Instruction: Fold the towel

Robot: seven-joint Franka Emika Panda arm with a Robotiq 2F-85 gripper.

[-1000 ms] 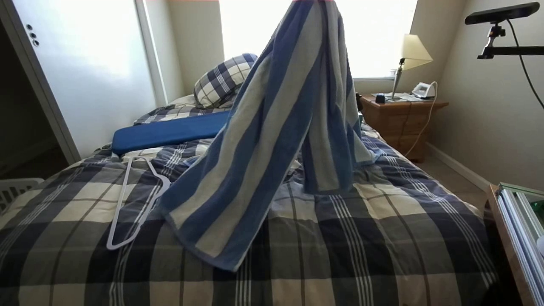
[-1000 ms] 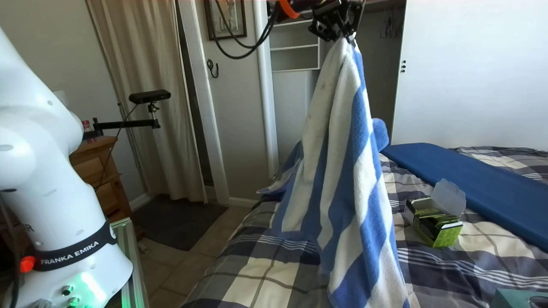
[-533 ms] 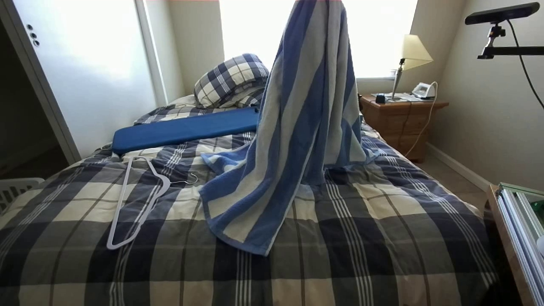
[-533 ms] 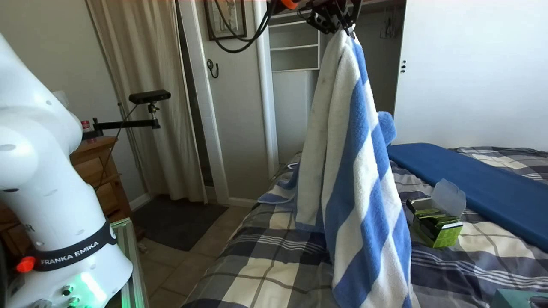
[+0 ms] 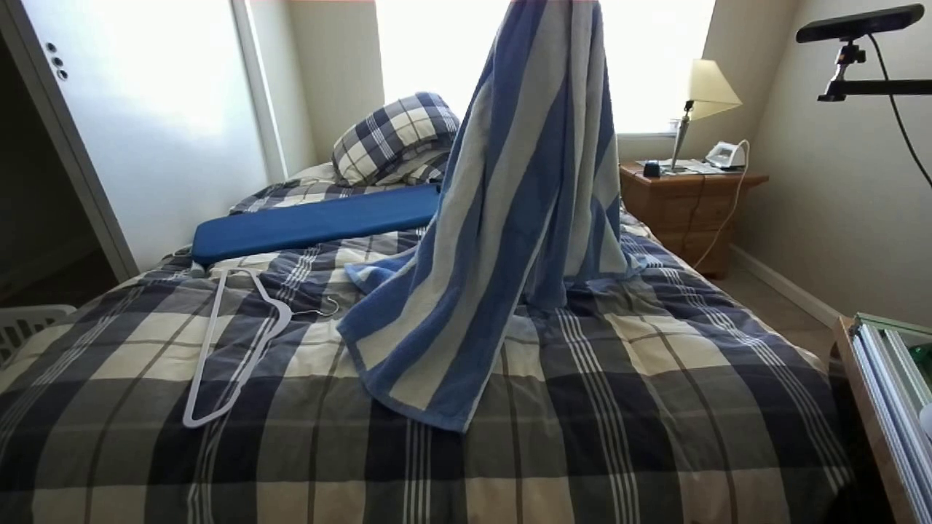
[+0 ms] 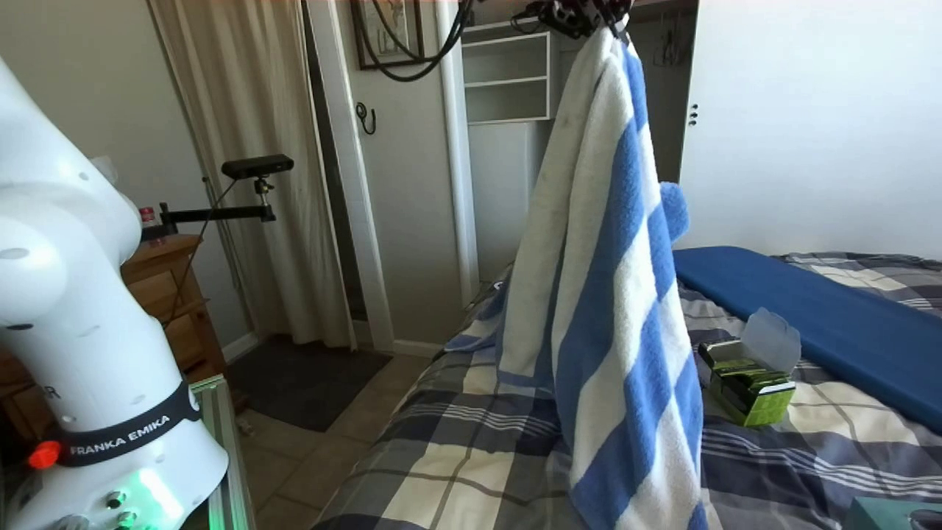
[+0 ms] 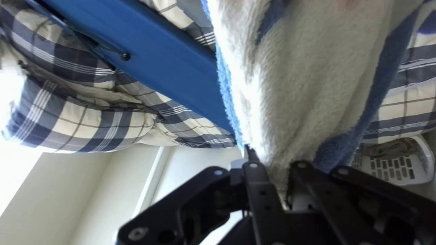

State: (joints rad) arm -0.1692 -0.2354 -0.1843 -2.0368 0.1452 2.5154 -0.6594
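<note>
Towel (image 5: 502, 211): bunched top pinched in my narrow-set jaws, twelve o'clock; lower end trailing on the surface (image 5: 655, 437). Blue board (image 5: 320, 224): nine o'clock in an exterior view. Step, I judge: lift before folding. Next calls for lowering it, doubled.

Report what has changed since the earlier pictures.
In an exterior view, the claw has moved up and slightly right in the picture. It has kept hold of the towel, whose lowest corner has shifted right and up in an exterior view, baring more of the hanger and board. Hanger, board and box stayed put.
</note>
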